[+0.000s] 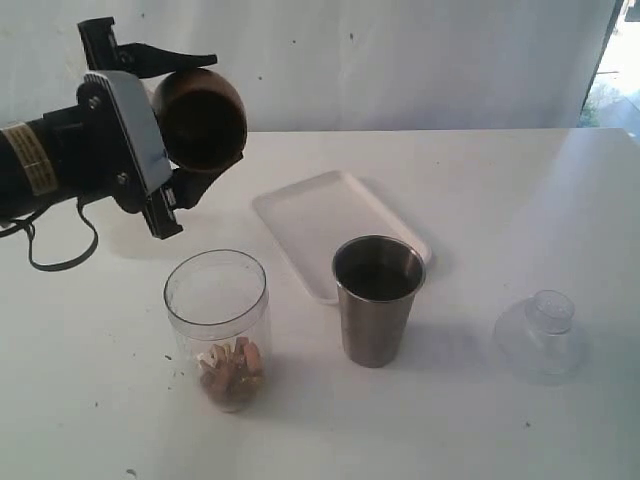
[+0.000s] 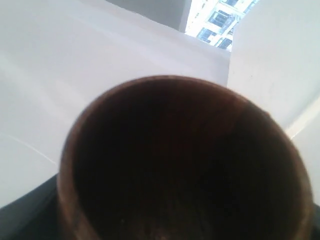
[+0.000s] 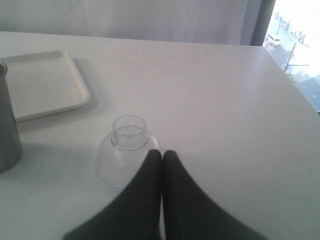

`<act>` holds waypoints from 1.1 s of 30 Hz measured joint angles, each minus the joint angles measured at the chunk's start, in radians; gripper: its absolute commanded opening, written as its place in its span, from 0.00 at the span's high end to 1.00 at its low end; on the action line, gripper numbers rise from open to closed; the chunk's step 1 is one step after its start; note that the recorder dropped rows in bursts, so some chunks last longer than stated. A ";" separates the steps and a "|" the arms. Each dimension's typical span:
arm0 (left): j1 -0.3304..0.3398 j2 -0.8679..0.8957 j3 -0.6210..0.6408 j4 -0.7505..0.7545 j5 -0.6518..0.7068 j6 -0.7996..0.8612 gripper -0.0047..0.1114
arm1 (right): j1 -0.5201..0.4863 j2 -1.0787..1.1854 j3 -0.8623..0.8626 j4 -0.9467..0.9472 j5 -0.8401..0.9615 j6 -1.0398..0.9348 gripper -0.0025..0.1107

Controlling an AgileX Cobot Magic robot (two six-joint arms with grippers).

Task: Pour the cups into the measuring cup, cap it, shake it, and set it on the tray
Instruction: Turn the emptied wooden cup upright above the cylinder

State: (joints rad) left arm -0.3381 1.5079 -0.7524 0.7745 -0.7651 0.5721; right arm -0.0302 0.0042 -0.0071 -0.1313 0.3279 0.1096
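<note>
With the wooden cup (image 1: 195, 120) clamped on its side in the left end effector (image 1: 220, 108), nothing showing in its dark inside, the first pour looks done. Pale pieces lie in the measuring cup (image 1: 218, 330), just below that end effector on the bench (image 1: 500, 200). Next, probably: put this cup down and fetch the steel tumbler (image 1: 377, 300), further out near the tray (image 1: 300, 215), while the right end effector (image 3: 162, 152) sits pinched closed and empty, the clear lid (image 3: 127, 150) just ahead.

White surface (image 1: 500, 190) is spanning the whole foreground and showing a few small dark specks (image 1: 96, 405). A plain white wall (image 1: 400, 60) is rising just behind its far edge. A window (image 1: 618, 70) at far right is letting in daylight. Buildings (image 2: 217, 20) and a street (image 3: 290, 45) are showing outside, overexposed.
</note>
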 measured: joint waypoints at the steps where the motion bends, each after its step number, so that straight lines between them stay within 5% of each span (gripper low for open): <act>1: 0.000 0.000 0.000 -0.003 0.000 -0.021 0.96 | 0.000 0.000 0.000 0.000 0.000 0.000 0.98; 7: 0.000 0.000 0.000 -0.007 -0.004 -0.084 0.96 | 0.000 0.000 0.000 0.000 0.000 0.000 0.98; 12: 0.000 0.000 0.000 -0.049 -0.001 -0.306 0.96 | 0.000 0.000 0.000 0.000 0.000 0.000 0.98; 15: 0.000 0.000 0.000 -0.235 0.024 -0.527 0.96 | 0.000 0.000 0.000 0.000 0.000 0.000 0.98; 21: 0.000 0.001 0.000 -0.476 0.121 -0.669 0.96 | 0.000 0.000 0.000 0.000 0.000 0.000 0.98; 24: 0.000 0.028 -0.002 -0.480 0.247 -0.726 0.96 | 0.000 0.000 0.000 0.000 0.000 0.000 0.98; 33: 0.000 0.195 -0.055 -0.300 0.287 -0.980 0.96 | 0.000 0.000 0.000 0.000 0.000 0.000 0.98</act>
State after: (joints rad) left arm -0.3381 1.7027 -0.8073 0.4743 -0.4786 -0.4076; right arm -0.0302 0.0042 -0.0071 -0.1313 0.3279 0.1096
